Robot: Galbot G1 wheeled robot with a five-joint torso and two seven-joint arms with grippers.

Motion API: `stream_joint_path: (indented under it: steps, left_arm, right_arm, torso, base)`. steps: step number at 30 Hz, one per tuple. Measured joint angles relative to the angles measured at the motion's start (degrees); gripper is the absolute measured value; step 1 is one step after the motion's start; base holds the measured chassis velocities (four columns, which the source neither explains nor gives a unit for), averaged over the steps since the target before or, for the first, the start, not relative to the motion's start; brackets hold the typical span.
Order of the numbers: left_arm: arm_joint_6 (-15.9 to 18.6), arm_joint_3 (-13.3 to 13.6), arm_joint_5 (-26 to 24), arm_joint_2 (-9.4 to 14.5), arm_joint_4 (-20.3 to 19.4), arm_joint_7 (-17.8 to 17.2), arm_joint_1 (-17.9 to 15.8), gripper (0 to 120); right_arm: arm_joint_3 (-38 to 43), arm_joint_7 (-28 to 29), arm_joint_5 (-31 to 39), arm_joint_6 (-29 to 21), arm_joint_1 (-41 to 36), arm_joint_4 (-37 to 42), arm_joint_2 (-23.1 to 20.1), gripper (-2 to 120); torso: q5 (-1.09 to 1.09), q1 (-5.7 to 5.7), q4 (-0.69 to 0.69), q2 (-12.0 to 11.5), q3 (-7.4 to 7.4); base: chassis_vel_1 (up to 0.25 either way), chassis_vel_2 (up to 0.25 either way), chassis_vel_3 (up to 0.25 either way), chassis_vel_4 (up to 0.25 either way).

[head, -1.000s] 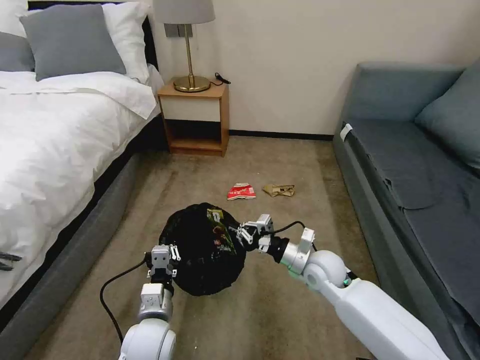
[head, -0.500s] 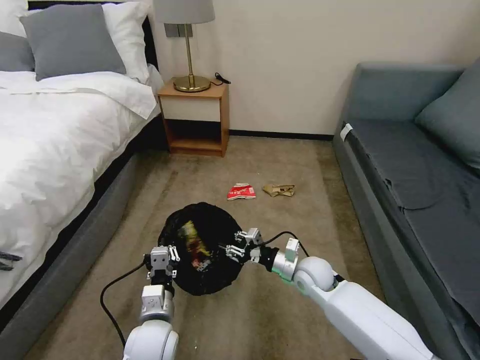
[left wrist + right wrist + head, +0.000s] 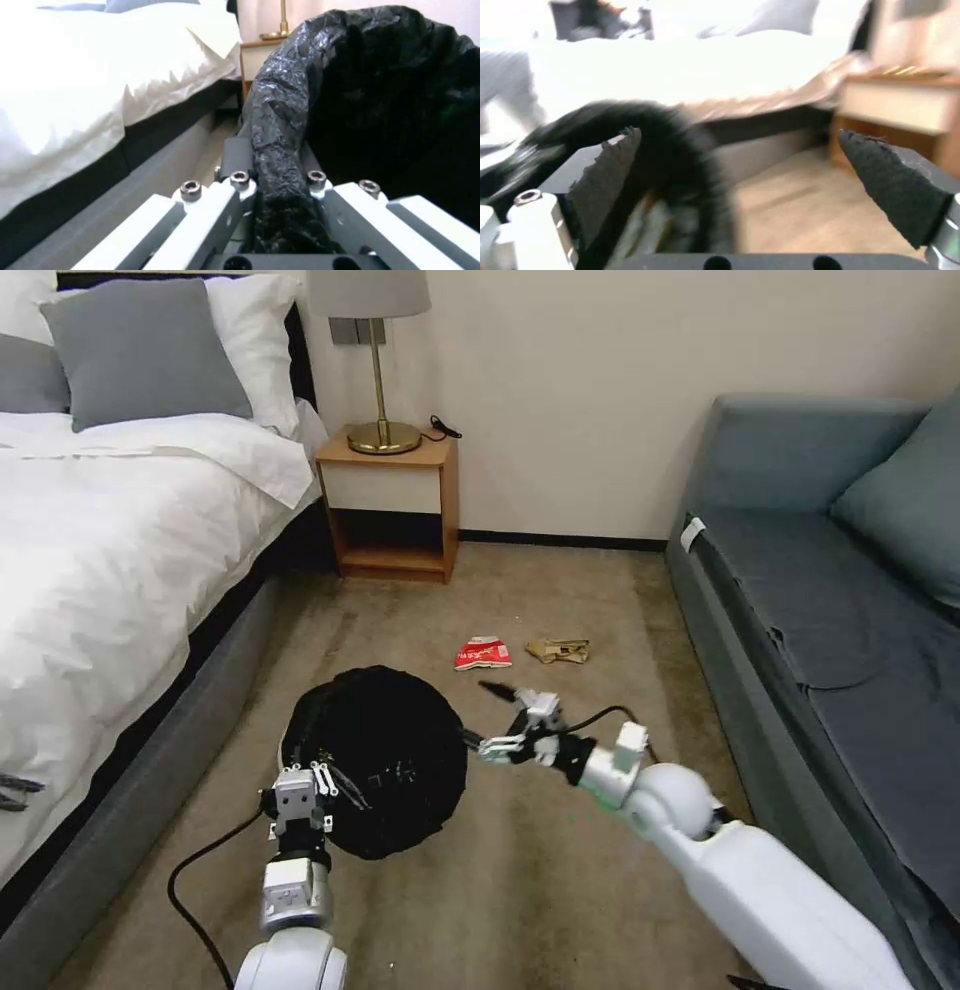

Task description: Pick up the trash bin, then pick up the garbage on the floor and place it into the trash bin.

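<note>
Head view: round, wrinkly black-lined trash bin (image 3: 375,760)

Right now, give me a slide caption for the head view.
Left gripper holds the trash bin by its rim; open right gripper beside it, snack bag and paper wad on the carpet.

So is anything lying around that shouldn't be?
Yes: a red-white snack bag and a brown paper wad lie side by side on the carpet, beyond the trash bin gripped by the left gripper.

My right hand (image 3: 740,168) is spread wide, the bin (image 3: 680,150) blurred ahead, bed (image 3: 680,71) and nightstand (image 3: 900,105) behind.
</note>
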Motion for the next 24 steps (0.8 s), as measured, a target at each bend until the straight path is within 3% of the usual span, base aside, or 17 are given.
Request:
stream_joint_path:
  steps: [10,17,24]
  left_arm:
    - [-2.77,-3.03,-1.51,0.22,-0.28,-0.33,2.44,4]
    - [-5.0,-5.3,-6.24,2.87,2.6,-1.18,2.75,4]
    - [-6.22,-6.45,-8.8,4.68,3.41,-1.35,3.62,4]
  right_arm:
    - [10.75,15.75,1.3,-5.15,-3.8,5.65,-2.86,100]
    - [14.24,26.55,0.26,-10.55,-5.53,4.85,-1.5,100]
    - [15.42,29.6,-4.34,-10.74,-7.27,0.38,0.6,100]
  torso:
    - [0.0,0.0,0.0,0.0,0.0]
    - [-0.01,0.0,0.0,0.0,0.0]
    - [0.0,0.0,0.01,0.0,0.0]
  base:
    - [0.0,0.0,0.0,0.0]
    - [0.0,0.0,0.0,0.0]
    - [0.0,0.0,0.0,0.0]
